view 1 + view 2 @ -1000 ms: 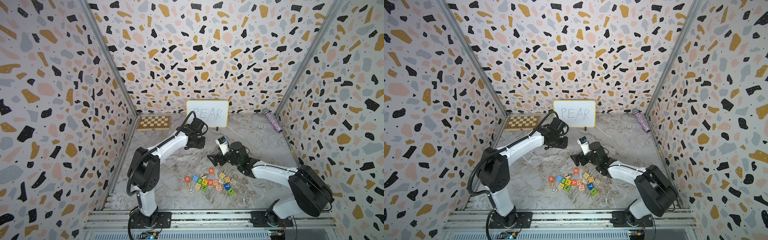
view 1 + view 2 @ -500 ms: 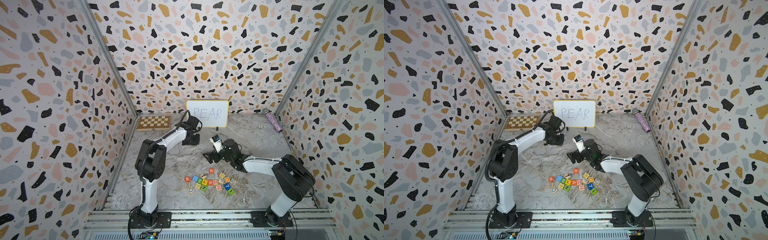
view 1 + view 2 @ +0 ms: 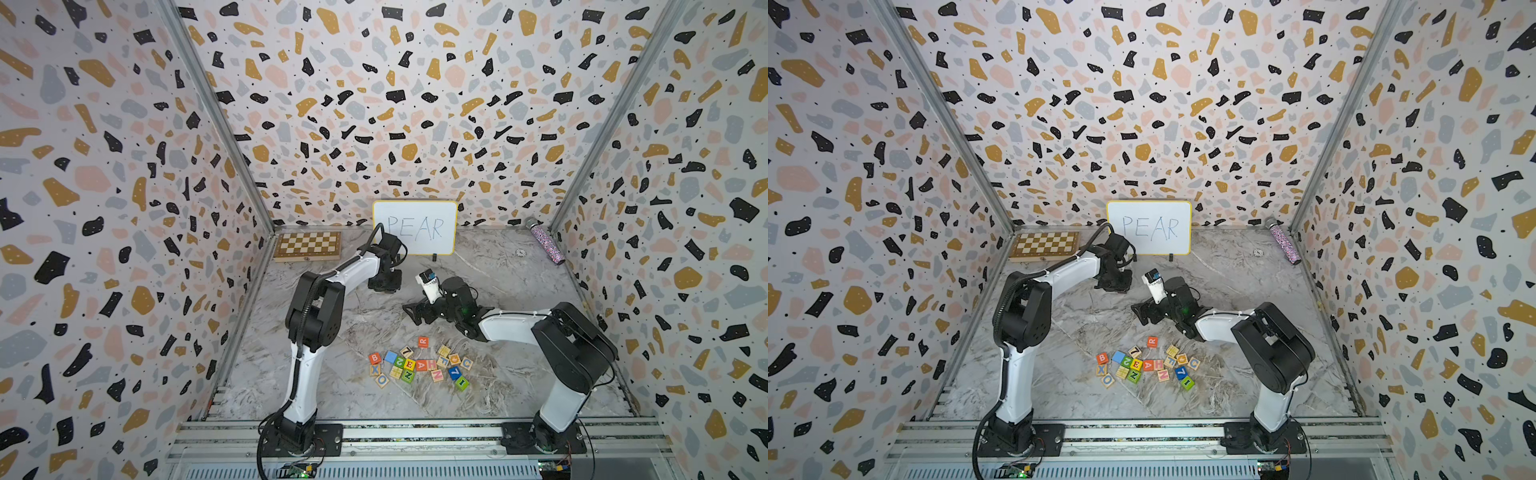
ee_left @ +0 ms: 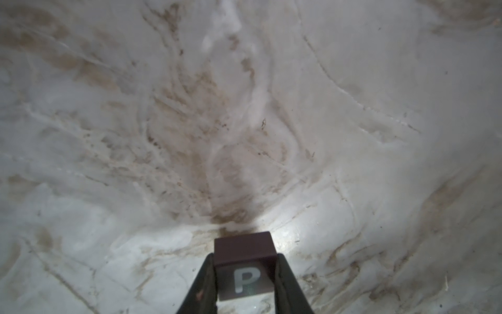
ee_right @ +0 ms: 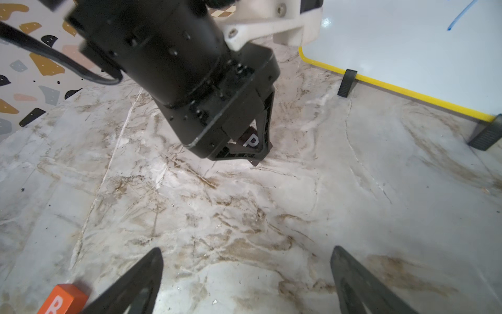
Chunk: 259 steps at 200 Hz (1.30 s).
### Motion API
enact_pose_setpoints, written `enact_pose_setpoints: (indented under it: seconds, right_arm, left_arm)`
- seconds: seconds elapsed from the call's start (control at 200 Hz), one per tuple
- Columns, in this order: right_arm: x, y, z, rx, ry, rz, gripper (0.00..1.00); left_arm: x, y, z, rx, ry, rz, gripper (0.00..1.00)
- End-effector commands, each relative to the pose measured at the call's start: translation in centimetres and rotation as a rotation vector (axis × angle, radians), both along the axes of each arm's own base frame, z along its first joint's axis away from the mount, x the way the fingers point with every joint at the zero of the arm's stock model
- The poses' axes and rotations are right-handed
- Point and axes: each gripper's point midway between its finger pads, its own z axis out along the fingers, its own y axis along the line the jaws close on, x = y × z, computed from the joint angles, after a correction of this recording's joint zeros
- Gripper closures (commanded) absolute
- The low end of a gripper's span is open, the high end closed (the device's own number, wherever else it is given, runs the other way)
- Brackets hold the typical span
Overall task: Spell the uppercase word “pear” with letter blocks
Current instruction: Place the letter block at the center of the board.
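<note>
While the left end effector [image 4: 245,274] is clenched on the black P block [image 4: 244,258], a matte cube with a white letter, the right end effector [image 5: 245,250] is released, jaws wide, nothing between them. Worktop [image 4: 353,136] under both: grey marble pattern, brown veins. Orange-red R block [image 3: 422,341] lies nearest the right end effector; yellow E block [image 3: 409,364] and orange-red A block [image 3: 421,365] sit side by side beyond it.

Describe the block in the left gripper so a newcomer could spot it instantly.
Find the whiteboard at the back wall. Just in front of it, the left gripper is shut on a small cube. It is dark with a white P, well apart from the colourful pile of blocks near the front.
</note>
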Motion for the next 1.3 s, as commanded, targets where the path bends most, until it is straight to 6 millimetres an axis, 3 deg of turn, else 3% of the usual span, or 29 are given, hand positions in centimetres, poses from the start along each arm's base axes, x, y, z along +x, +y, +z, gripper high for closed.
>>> enact_pose_setpoints:
  seconds: [0.0,0.551,0.746,0.856,1.292]
  right_arm:
    - [0.4,0.7,1.6,0.018,-0.035,0.002,0.03]
    - [-0.7,0.5,1.9,0.009,-0.064,-0.005,0.04]
    - [-0.9,0.6,1.9,0.001,-0.069,-0.002,0.04]
    - [-1.0,0.8,2.1,0.002,-0.074,0.003,0.04]
    - [-1.3,0.9,2.3,-0.001,-0.081,0.005,0.04]
  left_arm:
    - [0.5,0.1,0.2,-0.005,0.005,0.008,0.78]
    - [0.9,0.9,-1.1,0.001,0.036,0.048,0.73]
    - [0.8,0.9,-1.4,0.001,0.043,0.054,0.61]
    - [0.8,0.9,-1.5,-0.003,0.048,0.061,0.61]
    - [0.7,0.6,0.4,-0.04,0.011,0.06,0.51]
